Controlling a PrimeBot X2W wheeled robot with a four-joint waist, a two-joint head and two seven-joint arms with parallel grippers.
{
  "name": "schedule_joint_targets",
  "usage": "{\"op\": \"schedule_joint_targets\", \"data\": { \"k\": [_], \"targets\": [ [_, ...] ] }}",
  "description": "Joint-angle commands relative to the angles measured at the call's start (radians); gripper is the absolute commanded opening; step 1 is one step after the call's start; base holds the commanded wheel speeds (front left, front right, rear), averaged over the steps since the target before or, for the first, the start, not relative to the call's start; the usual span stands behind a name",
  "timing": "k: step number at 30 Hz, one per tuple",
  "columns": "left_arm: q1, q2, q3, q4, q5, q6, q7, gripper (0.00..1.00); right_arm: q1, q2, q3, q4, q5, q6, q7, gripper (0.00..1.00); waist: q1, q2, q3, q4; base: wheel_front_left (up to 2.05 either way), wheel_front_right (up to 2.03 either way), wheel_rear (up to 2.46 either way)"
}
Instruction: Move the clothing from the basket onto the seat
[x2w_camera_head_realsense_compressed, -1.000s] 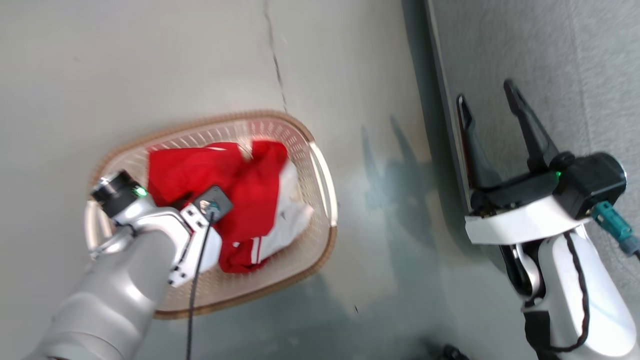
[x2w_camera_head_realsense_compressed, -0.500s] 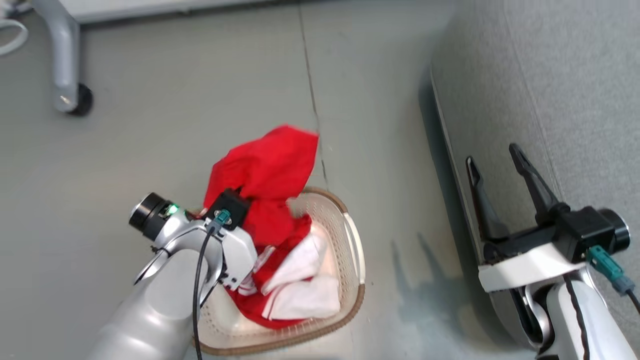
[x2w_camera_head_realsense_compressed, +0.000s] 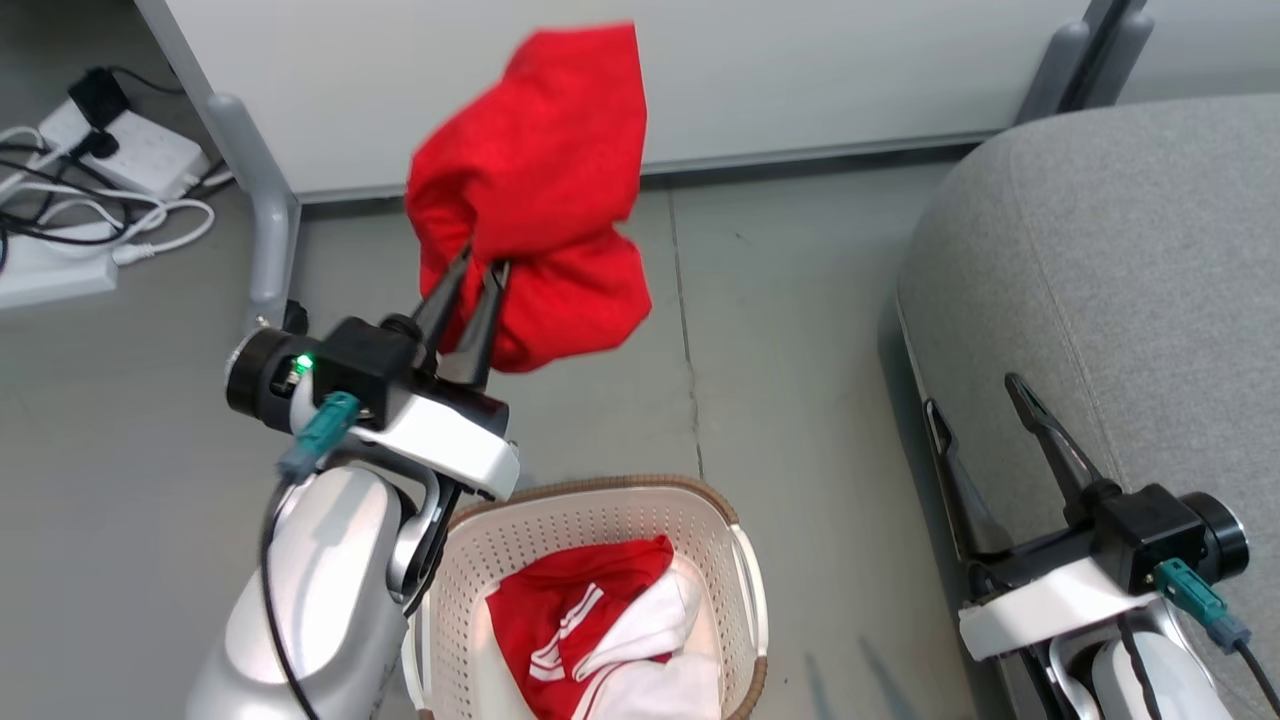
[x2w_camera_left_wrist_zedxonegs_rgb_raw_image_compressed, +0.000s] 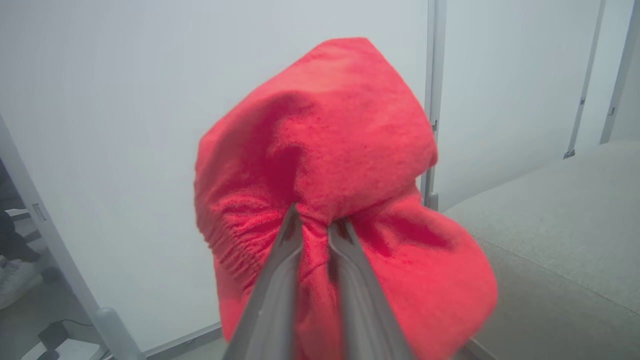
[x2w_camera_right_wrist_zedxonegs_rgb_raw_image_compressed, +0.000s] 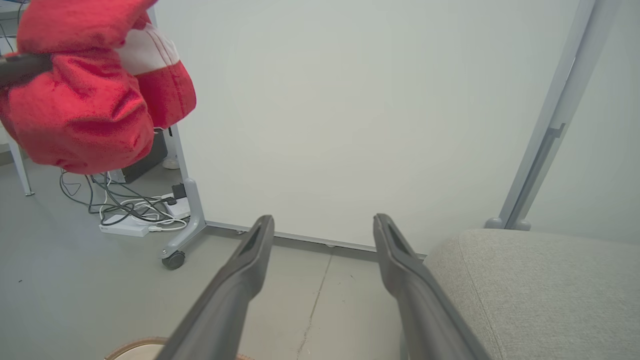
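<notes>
My left gripper (x2w_camera_head_realsense_compressed: 482, 265) is shut on a plain bright red garment (x2w_camera_head_realsense_compressed: 540, 190), holding it bunched in the air well above the basket. In the left wrist view the gripper (x2w_camera_left_wrist_zedxonegs_rgb_raw_image_compressed: 317, 220) pinches a fold of that garment (x2w_camera_left_wrist_zedxonegs_rgb_raw_image_compressed: 340, 125). The right wrist view shows the garment (x2w_camera_right_wrist_zedxonegs_rgb_raw_image_compressed: 75, 115) at the upper left with a white striped patch behind it. The cream basket (x2w_camera_head_realsense_compressed: 560, 535) stands on the floor below, with the red and white striped garment (x2w_camera_head_realsense_compressed: 570, 610) inside. The grey seat (x2w_camera_head_realsense_compressed: 1130, 260) lies to the right. My right gripper (x2w_camera_head_realsense_compressed: 975, 395) is open and holds nothing beside the seat's edge.
A pale grey partition panel (x2w_camera_head_realsense_compressed: 700, 80) stands behind, on a wheeled leg (x2w_camera_head_realsense_compressed: 260, 200). A power strip with cables (x2w_camera_head_realsense_compressed: 100, 160) lies on the floor at the far left. Bare grey floor (x2w_camera_head_realsense_compressed: 780, 350) separates the basket from the seat (x2w_camera_right_wrist_zedxonegs_rgb_raw_image_compressed: 540, 290).
The head camera has tilted upward. My left gripper has lifted the plain red garment out of the basket and high above it. The right gripper has stayed open by the seat.
</notes>
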Motion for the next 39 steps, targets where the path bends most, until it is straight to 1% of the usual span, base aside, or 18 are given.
{"op": "schedule_joint_targets", "data": {
  "k": [1, 5, 9, 12, 16, 20, 23, 27, 31, 39],
  "targets": [
    [0.020, -0.010, 0.028, -0.050, -0.008, -0.006, -0.002, 0.00, 0.017, -0.008, 0.000, 0.000, 0.005, 0.002, -0.004, 1.00, 0.0000, 0.0000, -0.028, 0.007, 0.00, 0.00, 0.00],
    [0.063, -0.035, 0.092, -0.210, -0.013, -0.019, -0.001, 0.00, 0.037, -0.008, -0.002, -0.003, 0.010, 0.002, -0.004, 1.00, 0.0000, 0.0000, -0.054, 0.010, 0.00, 0.00, 0.00],
    [0.089, -0.051, 0.127, -0.366, -0.026, -0.034, -0.001, 0.00, 0.047, -0.006, 0.001, -0.009, 0.012, 0.002, -0.004, 1.00, 0.0000, 0.0000, -0.063, 0.013, 0.00, 0.00, 0.00],
    [0.106, -0.055, 0.114, -0.448, -0.060, -0.036, -0.001, 0.00, 0.053, -0.008, 0.007, -0.013, 0.016, 0.002, -0.004, 1.00, 0.0000, 0.0000, -0.070, 0.011, 0.00, 0.00, 0.00],
    [0.128, -0.055, 0.062, -0.512, -0.109, -0.017, -0.001, 0.00, 0.057, -0.006, 0.010, -0.010, 0.016, 0.002, -0.004, 1.00, 0.0000, 0.0000, -0.082, 0.010, 0.00, 0.00, 0.00],
    [0.142, -0.055, -0.027, -0.505, -0.127, -0.026, -0.001, 0.00, 0.060, 0.000, 0.017, -0.007, 0.017, 0.002, -0.004, 1.00, 0.0000, 0.0000, -0.090, 0.008, 0.00, 0.00, 0.00],
    [0.147, -0.055, -0.089, -0.471, -0.101, -0.036, -0.002, 0.00, 0.060, 0.003, 0.025, -0.006, 0.016, 0.002, -0.004, 1.00, 0.0000, 0.0000, -0.093, 0.005, 0.00, 0.00, 0.00],
    [0.170, -0.055, -0.145, -0.435, -0.101, -0.042, -0.002, 0.00, 0.053, 0.000, 0.026, -0.010, 0.019, 0.002, -0.004, 1.00, 0.0000, 0.0000, -0.094, -0.003, 0.00, 0.00, 0.00],
    [0.175, -0.055, -0.164, -0.412, -0.080, -0.042, -0.002, 0.00, 0.053, -0.001, 0.021, -0.011, 0.022, 0.002, -0.004, 1.00, 0.0000, 0.0000, -0.094, -0.005, 0.00, 0.00, 0.00],
    [0.180, -0.055, -0.163, -0.394, -0.073, -0.037, -0.002, 0.00, 0.066, -0.001, 0.023, -0.011, 0.020, 0.002, -0.004, 1.00, 0.0000, 0.0000, -0.101, -0.008, 0.00, 0.00, 0.00]
  ]
}}
